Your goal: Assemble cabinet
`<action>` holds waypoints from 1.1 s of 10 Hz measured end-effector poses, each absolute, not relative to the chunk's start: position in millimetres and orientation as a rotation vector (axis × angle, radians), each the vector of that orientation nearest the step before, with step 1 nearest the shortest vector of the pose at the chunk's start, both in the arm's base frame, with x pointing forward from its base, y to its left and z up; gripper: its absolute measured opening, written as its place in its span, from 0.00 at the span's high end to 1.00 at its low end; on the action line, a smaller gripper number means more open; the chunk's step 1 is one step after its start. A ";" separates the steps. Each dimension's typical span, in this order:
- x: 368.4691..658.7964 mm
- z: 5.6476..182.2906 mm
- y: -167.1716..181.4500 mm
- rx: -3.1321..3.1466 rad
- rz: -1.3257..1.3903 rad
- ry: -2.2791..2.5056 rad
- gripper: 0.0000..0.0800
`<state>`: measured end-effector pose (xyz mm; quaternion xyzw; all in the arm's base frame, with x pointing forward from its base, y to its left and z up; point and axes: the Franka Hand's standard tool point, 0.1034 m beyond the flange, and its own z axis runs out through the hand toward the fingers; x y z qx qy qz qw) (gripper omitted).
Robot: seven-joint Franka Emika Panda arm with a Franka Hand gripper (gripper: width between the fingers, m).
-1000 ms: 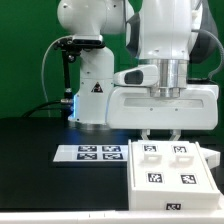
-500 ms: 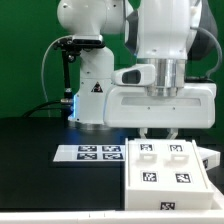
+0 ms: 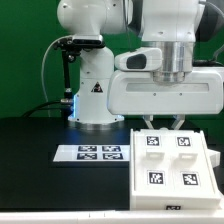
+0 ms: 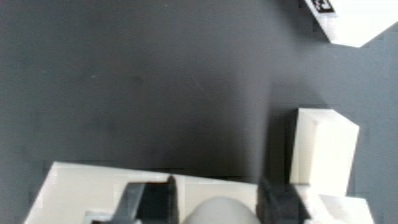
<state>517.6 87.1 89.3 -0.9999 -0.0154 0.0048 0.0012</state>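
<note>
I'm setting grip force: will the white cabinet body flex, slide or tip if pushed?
Likely stiff: the cabinet body looks like a solid white plastic box. It can tip: the gripper is tilting it now, with its far end raised off the smooth black table. Its smooth plastic may be slippery for the gripper.

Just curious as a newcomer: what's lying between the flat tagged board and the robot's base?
Nothing: the exterior view shows only bare black table between the marker board and the arm's base.

The marker board [image 3: 98, 152] lies flat on my black table [image 3: 35, 150], toward the exterior view's left, its black-and-white tags facing up. Behind my table stands a plain green backdrop [image 3: 25, 50].
</note>
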 end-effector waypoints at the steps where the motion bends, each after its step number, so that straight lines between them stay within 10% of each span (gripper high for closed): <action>1: 517.4 88.8 86.9 -3.139 0.016 -0.048 0.74; 11: 527.3 121.2 85.2 -3.137 0.167 -0.105 0.74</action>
